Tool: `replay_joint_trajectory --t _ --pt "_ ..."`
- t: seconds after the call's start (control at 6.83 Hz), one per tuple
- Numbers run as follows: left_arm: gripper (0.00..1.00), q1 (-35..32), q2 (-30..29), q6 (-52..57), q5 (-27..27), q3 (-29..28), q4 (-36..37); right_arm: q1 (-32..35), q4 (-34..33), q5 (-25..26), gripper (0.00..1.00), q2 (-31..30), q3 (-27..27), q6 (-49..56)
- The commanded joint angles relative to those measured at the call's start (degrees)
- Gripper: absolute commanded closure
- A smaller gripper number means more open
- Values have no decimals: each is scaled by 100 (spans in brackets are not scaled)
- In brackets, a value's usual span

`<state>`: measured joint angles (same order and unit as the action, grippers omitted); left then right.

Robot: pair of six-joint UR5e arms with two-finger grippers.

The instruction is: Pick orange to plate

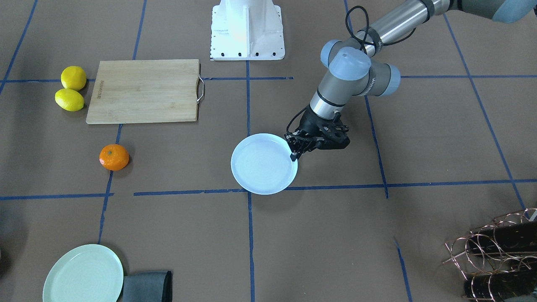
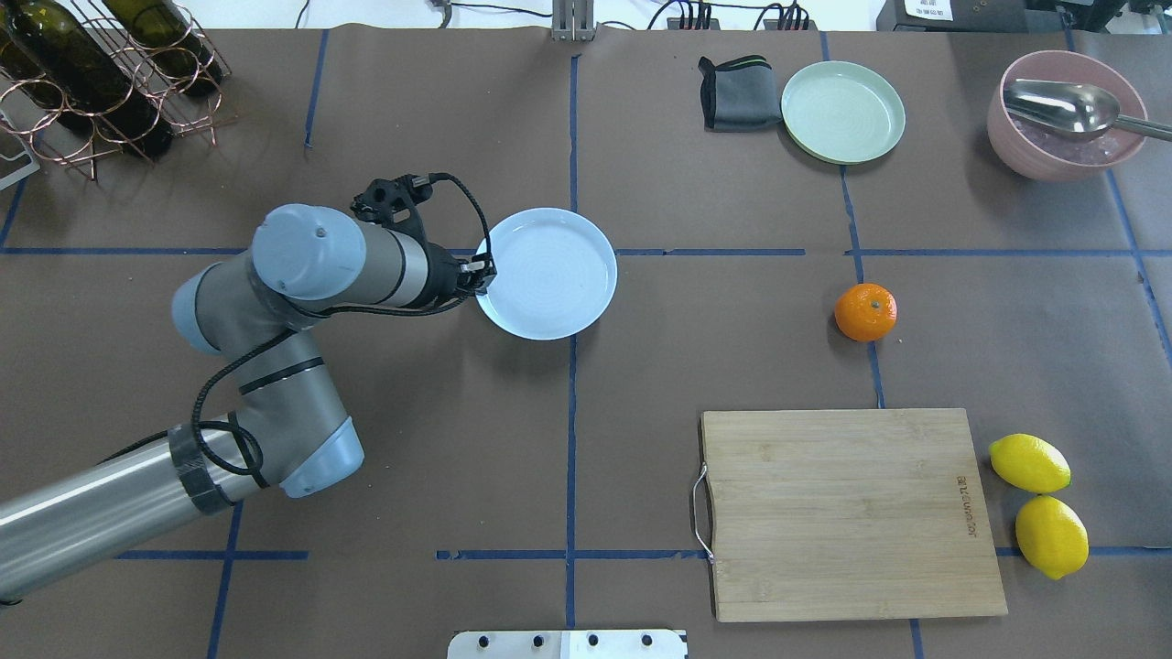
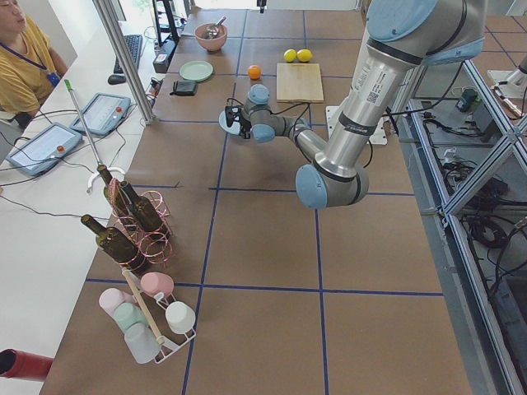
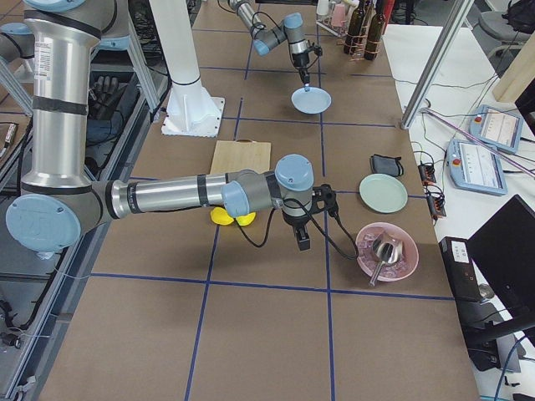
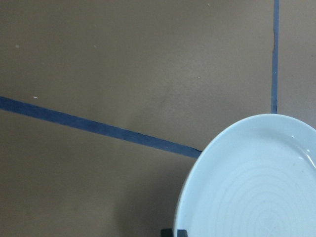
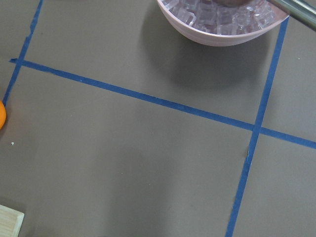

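The orange (image 2: 865,312) lies alone on the brown table, right of centre, well away from both grippers; it also shows as orange (image 1: 114,157) in the front view and as a sliver of orange (image 6: 1,116) in the right wrist view. The white plate (image 2: 549,273) is held empty just above the table's middle. My left gripper (image 2: 481,275) is shut on the plate's (image 1: 263,163) near left rim, with the plate (image 5: 256,182) filling the lower right of the left wrist view. My right gripper (image 4: 301,242) hangs above the table between the orange and the pink bowl; I cannot tell whether it is open.
A wooden cutting board (image 2: 847,513) lies at the near right with two lemons (image 2: 1030,462) beside it. A pale green plate (image 2: 842,112), a grey cloth (image 2: 737,91) and a pink bowl (image 2: 1053,165) with ice and a spoon stand at the far right. A wine rack (image 2: 92,82) is at the far left.
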<state>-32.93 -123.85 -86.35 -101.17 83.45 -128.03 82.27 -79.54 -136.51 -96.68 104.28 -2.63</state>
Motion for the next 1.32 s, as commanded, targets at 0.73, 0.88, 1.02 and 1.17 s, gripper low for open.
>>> replay_joint_trajectory --t 0.73,0.88,1.02,1.17 --pt "0 -596 78 2061 -1048 895 1669 0 -53 28 0 9 -4 -18" --pt "0 -1061 420 3122 -1463 1440 2171 -9 -61 28 0 9 -4 -18" --pt "0 -1579 754 4238 -1633 1811 2525 -18 -62 28 0 18 -4 -18" --pt "0 -2150 1184 5345 -2017 1902 2606 -18 -62 28 0 18 -4 -9"
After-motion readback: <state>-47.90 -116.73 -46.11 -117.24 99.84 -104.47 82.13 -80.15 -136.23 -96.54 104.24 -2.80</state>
